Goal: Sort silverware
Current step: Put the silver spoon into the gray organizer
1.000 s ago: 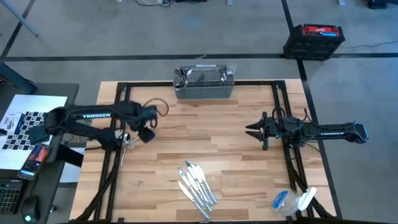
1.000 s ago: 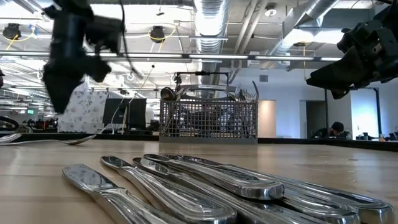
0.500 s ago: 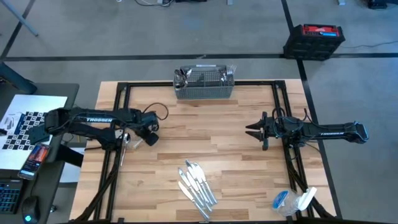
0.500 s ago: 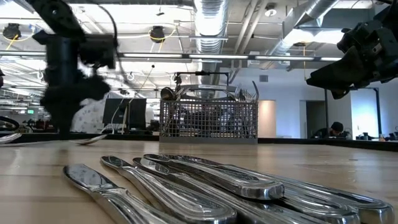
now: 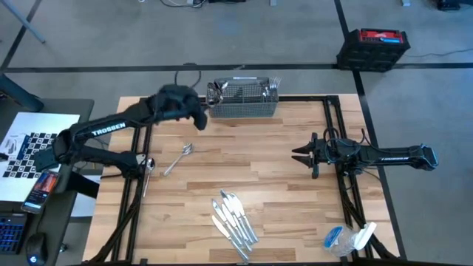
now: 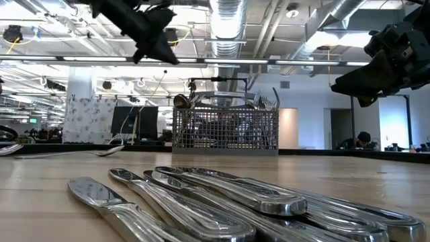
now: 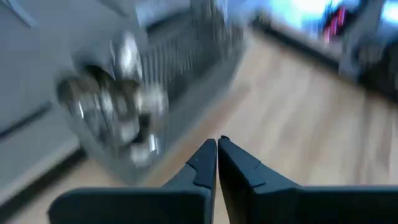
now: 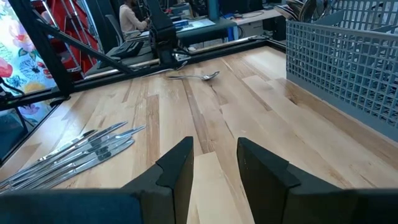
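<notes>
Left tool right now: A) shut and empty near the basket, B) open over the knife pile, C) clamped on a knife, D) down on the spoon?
A: the left tool has its fingers pressed together with nothing between them, up by the wire basket.

The left wrist view is all blurry. The basket [image 7: 155,93] there is a smear, and the shiny things [image 7: 115,102] sticking out of it cannot be told apart as forks or spoons. In the low view, the knives [image 6: 222,202] are cut off at the bottom edge. The right arm [image 6: 386,54] runs off the side. From above, the silverware in the basket [image 5: 242,100] shows fork tines at the right end.
</notes>
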